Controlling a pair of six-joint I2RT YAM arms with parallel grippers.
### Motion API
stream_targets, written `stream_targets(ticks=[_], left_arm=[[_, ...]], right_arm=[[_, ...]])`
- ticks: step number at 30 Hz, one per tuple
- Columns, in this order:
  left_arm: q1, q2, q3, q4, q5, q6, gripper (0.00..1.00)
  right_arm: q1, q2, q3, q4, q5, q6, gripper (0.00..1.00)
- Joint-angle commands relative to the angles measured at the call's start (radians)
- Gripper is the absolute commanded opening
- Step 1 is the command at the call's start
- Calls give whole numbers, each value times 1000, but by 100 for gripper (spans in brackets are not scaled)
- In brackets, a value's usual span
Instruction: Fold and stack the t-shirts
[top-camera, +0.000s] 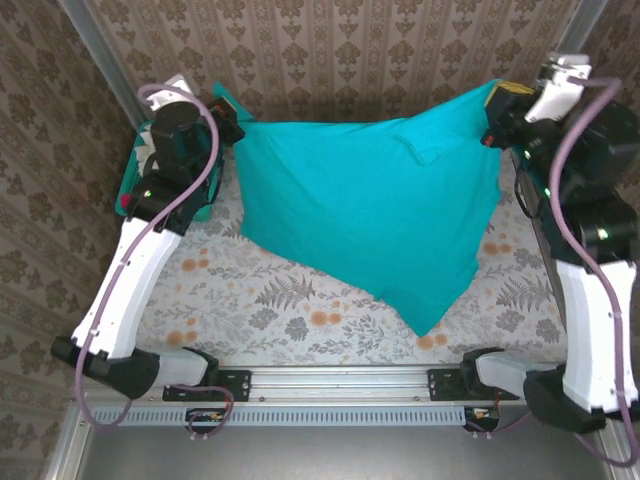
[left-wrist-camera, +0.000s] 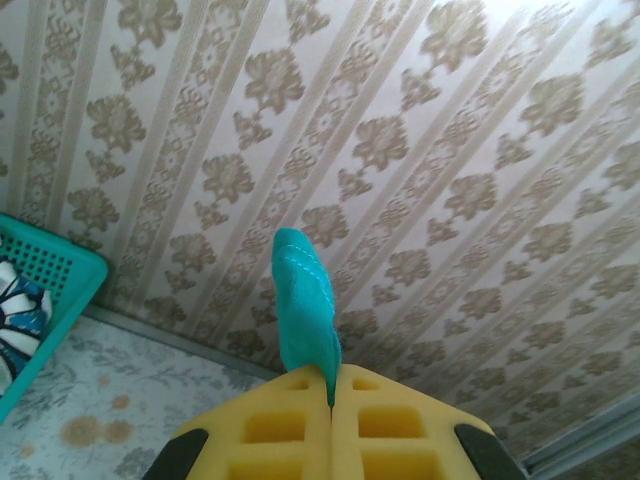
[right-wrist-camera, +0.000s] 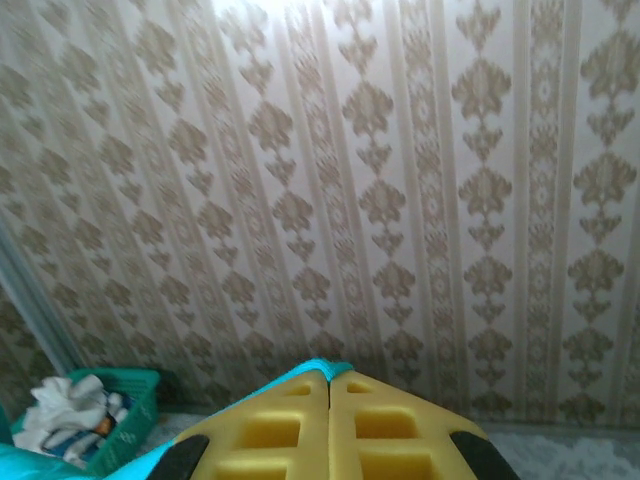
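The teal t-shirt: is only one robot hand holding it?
No, the left gripper and the right gripper each pinch one upper corner of the teal t-shirt, spread between them.

The t-shirt (top-camera: 370, 200) stretches from the left gripper (top-camera: 230, 127), far left, to the right gripper (top-camera: 496, 128), far right. One corner hangs toward the near edge of the table (top-camera: 260, 300). The basket (left-wrist-camera: 50, 270) stands at the left.

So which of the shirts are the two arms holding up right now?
The plain teal t-shirt, pinched by the left gripper and right gripper and hanging spread between them. The other garments lie crumpled in the mesh basket.
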Motion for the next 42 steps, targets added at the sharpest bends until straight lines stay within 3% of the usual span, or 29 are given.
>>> stream_targets(ticks=[1, 5, 12, 17, 19, 22, 28, 32, 37, 42], left_arm=[[46, 81, 39, 20, 9, -23, 0], [88, 220, 132, 51, 52, -60, 0], [97, 433, 550, -51, 87, -16, 0], [99, 476, 751, -107, 99, 25, 0], [99, 454, 746, -121, 108, 40, 0], [99, 368, 571, -108, 138, 35, 0], [87, 94, -180, 156, 161, -131, 0], [48, 3, -535, 218, 173, -270, 0], [8, -12, -817, 249, 132, -425, 0], [5, 20, -909, 201, 136, -521, 0]], right_arm=[[-35, 79, 6, 65, 4, 19, 0], [-82, 208, 44, 185, -130, 158, 0], [-95, 403, 378, 162, -218, 224, 0], [-116, 391, 464, 146, -224, 228, 0], [-126, 353, 432, 126, -216, 220, 0], [-137, 209, 164, 172, -191, 208, 0], [-167, -154, -633, 274, -215, 308, 0], [-166, -316, -1056, 265, -312, 435, 0], [-165, -332, -1357, 279, -315, 528, 0], [-166, -325, -1462, 259, -242, 587, 0]])
